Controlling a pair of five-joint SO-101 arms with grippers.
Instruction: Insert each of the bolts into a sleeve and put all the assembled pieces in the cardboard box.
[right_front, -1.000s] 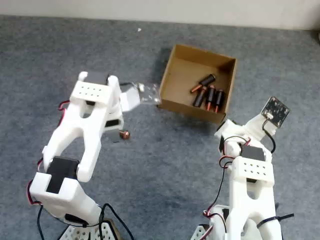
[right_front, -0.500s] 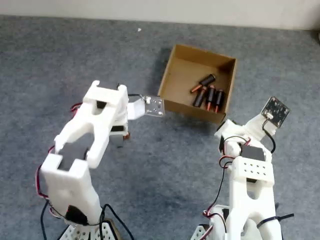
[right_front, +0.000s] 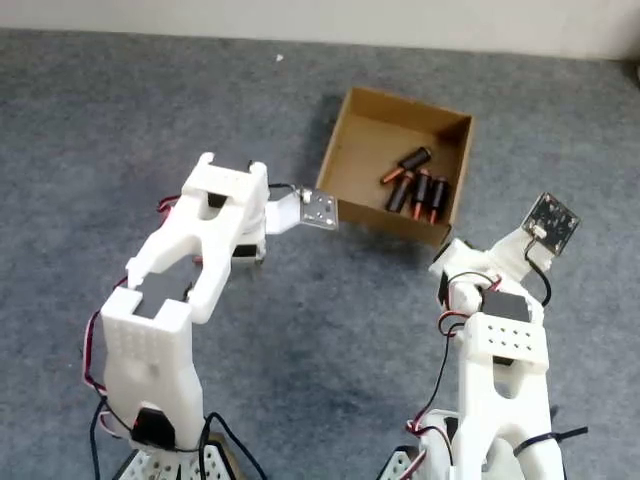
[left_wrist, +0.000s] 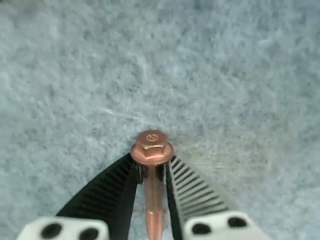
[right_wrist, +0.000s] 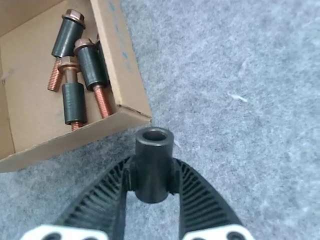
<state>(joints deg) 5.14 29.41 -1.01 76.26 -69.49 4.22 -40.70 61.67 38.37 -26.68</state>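
In the left wrist view my left gripper (left_wrist: 152, 167) is shut on a copper bolt (left_wrist: 152, 150), whose hex head sticks out past the fingertips just above the grey carpet. My right gripper (right_wrist: 152, 172) is shut on a black sleeve (right_wrist: 153, 162), held upright with its open bore showing, just outside the near corner of the cardboard box (right_wrist: 121, 60). In the high view the box (right_front: 335, 170) holds several assembled bolt-and-sleeve pieces (right_front: 415, 188). The left arm (right_front: 215, 215) stands left of the box and covers its own gripper and bolt. The right arm (right_front: 497, 340) is at the lower right.
Grey carpet (right_front: 330, 330) covers the whole table, with free room between the two arms. The left arm's camera board (right_front: 318, 208) hangs close to the box's left corner. A small circuit board (right_front: 553, 221) sticks out from the right arm.
The left arm has come down to the loose bolt that lay on the carpet, and the bolt is now in its gripper. The right arm has kept still.
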